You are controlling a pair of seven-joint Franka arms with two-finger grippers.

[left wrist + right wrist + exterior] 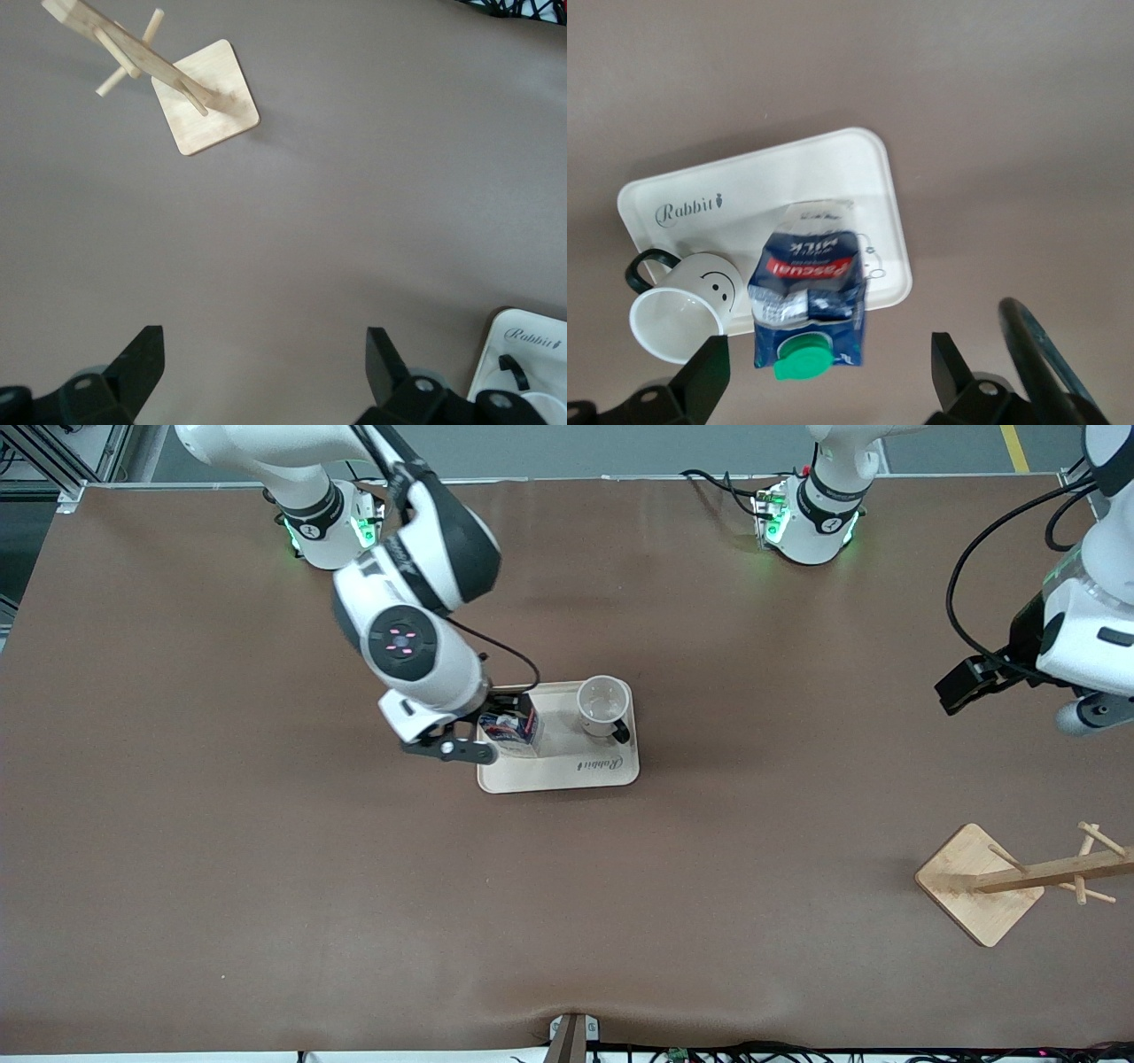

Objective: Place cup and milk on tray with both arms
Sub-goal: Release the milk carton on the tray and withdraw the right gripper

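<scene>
The cream tray (567, 775) lies mid-table. The white smiley cup (602, 704) stands on it at the end toward the left arm. The dark-blue milk carton (514, 731) with a green cap stands on it at the end toward the right arm. My right gripper (494, 733) is over the milk, open, with its fingers clear of the carton's sides. The right wrist view shows the milk (808, 297), the cup (682, 305), the tray (833, 168) and that gripper (828, 372). My left gripper (966, 682) is open and empty, up over the table's left-arm end, as the left wrist view (263, 367) shows.
A wooden rack with pegs on a square base (983, 881) stands upright near the front corner at the left arm's end; it also shows in the left wrist view (204, 106). A corner of the tray (532, 341) shows there too.
</scene>
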